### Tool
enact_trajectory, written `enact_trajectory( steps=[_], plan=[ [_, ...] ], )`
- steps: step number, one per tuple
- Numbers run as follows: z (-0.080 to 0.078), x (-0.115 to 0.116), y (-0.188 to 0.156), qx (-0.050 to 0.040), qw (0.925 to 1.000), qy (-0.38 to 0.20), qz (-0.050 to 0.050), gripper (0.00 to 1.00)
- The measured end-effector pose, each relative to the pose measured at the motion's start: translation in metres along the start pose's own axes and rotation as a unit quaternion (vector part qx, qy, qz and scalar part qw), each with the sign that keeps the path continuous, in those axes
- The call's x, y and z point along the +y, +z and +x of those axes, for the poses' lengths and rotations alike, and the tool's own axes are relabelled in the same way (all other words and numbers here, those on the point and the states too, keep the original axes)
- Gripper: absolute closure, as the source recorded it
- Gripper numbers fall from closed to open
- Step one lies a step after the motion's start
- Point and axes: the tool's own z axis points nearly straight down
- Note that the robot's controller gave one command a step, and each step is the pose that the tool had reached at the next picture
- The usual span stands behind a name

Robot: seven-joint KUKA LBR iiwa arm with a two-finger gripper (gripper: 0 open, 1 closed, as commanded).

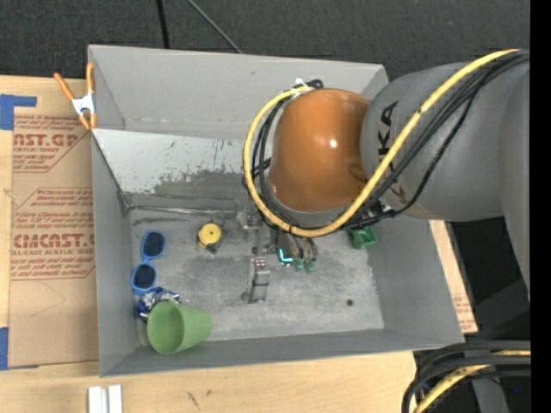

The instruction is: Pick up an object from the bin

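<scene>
Well inside the grey bin (112, 231), the hand (257, 280) hangs low over a bare patch of the floor, about midway between the left and right walls and a little nearer the front wall than the back. It shows as a slim grey metal piece reaching down from under the orange cover (314, 149) on the wrist of the arm (456, 136), with small green lights glowing just to its right. From this angle I cannot tell whether the hand is wide or narrow, and it is not possible to say that anything sits in it.

The closest loose thing is a small yellow round piece (209, 234), which lies on the floor up and to the left of the hand, near it but apart from it. A small green block (362, 237) lies toward the right wall, partly tucked under the arm, on the other side of the hand.

The remaining things are gathered by the left wall, well apart from the hand. A pair of blue glasses (148, 261) lies along that wall, one lens toward the back and one toward the front. In the front left corner a green cup (178, 327) lies on its side, its wide mouth turned toward the left wall. A small blue and silver thing (155, 298) is wedged between the glasses and the cup, touching the cup's rim.
</scene>
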Motion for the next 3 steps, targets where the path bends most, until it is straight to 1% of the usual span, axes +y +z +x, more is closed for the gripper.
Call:
enact_trajectory(
  steps=[1,2,3],
  plan=[
    [0.023,0.052,0.099,0.0007,0.9982,-0.06,0.0,0.0],
    [0.023,0.105,0.128,-0.0032,0.9996,-0.027,0.003,0.0],
    [0.023,0.1,0.128,0.0,0.9997,-0.024,0.005,1.0]
  ],
)
